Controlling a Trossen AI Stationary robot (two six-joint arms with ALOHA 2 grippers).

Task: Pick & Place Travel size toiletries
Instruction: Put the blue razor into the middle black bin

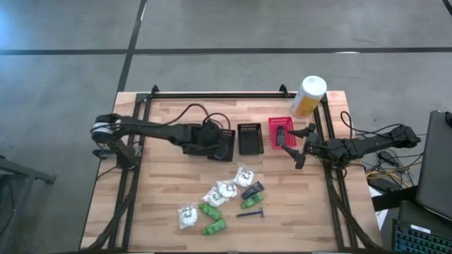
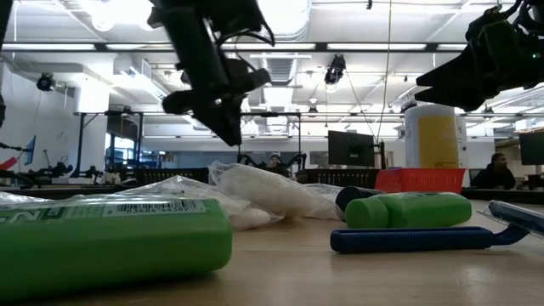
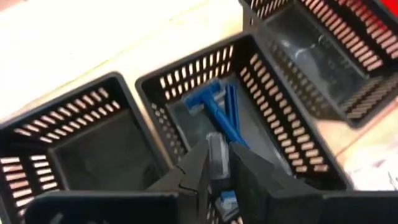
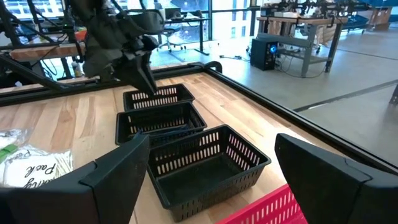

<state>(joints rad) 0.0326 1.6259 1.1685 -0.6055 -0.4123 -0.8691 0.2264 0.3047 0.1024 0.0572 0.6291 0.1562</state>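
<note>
High view: most of the travel size toiletries (image 1: 224, 200) lie unsorted on the table (image 1: 162, 169), in a loose cluster of white wrapped lumps, green packets, a dark sachet and a blue razor (image 1: 251, 214), well apart from both end effectors and nearer the table's front edge. Some sorting appears done: a dark item (image 1: 280, 133) lies in the red basket (image 1: 272, 124), just beside the right end effector (image 1: 302, 146), and the left wrist view shows blue razors (image 3: 214, 112) in the black basket (image 3: 267, 109) directly beneath the left end effector (image 3: 217, 171). The left end effector hangs over that basket with its fingers narrowly set on a small clear-and-blue item (image 3: 217, 155), apparently about to be dropped. The right end effector stands wide and empty. By this showing the task is in an early-to-middle stage, with about ten items left.
</note>
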